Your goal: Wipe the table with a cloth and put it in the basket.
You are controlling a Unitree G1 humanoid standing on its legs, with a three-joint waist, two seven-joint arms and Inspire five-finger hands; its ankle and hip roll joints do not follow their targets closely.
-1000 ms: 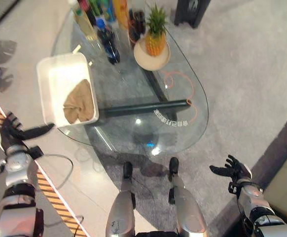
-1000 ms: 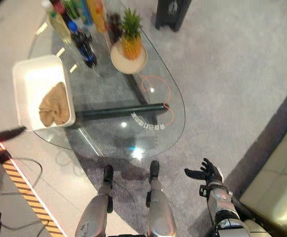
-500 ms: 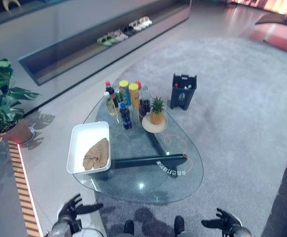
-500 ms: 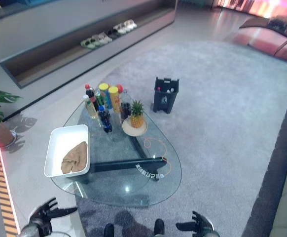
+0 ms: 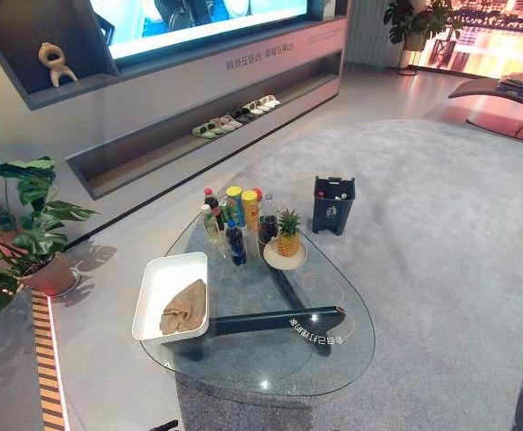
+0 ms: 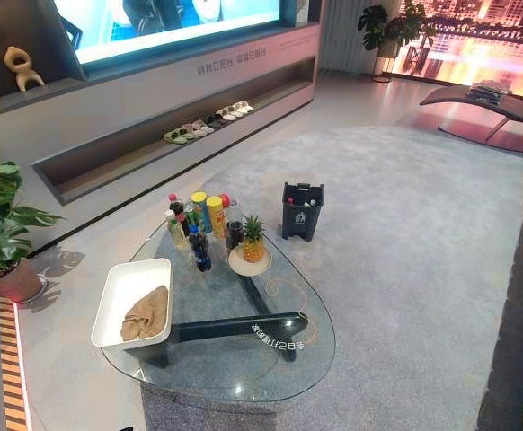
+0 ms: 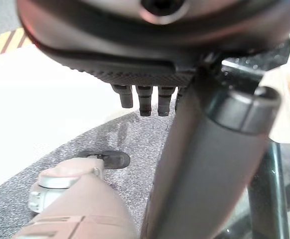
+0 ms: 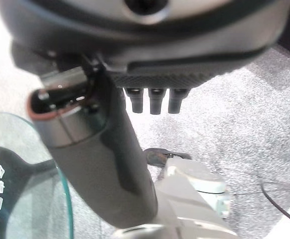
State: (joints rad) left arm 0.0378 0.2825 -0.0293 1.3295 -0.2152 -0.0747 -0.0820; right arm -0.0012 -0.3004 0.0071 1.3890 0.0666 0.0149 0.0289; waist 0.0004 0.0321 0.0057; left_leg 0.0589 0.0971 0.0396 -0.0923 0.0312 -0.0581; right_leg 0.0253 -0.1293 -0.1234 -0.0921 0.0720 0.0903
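Observation:
A tan cloth (image 5: 183,308) lies crumpled in the white rectangular basket (image 5: 158,287), which stands on the left end of the rounded glass table (image 5: 270,364). In the left wrist view my left hand (image 7: 150,45) hangs over the grey carpet beside the table's edge, fingers straight and thumb stretched out, holding nothing. A corner of the basket (image 7: 284,99) shows past its thumb. My right hand (image 8: 150,45) hangs the same way in the right wrist view, open and empty, near the table's glass rim (image 8: 60,199).
Several bottles (image 5: 230,215) and a pineapple on a plate (image 5: 286,238) stand at the table's far end. A dark bin (image 5: 333,205) sits on the carpet behind it. A potted plant (image 5: 19,233) stands at the left, and a low shelf with shoes (image 5: 234,117) lines the wall.
The camera has tilted up: the table now sits lower in the picture and the far wall has come into view. The cloth stays in the basket.

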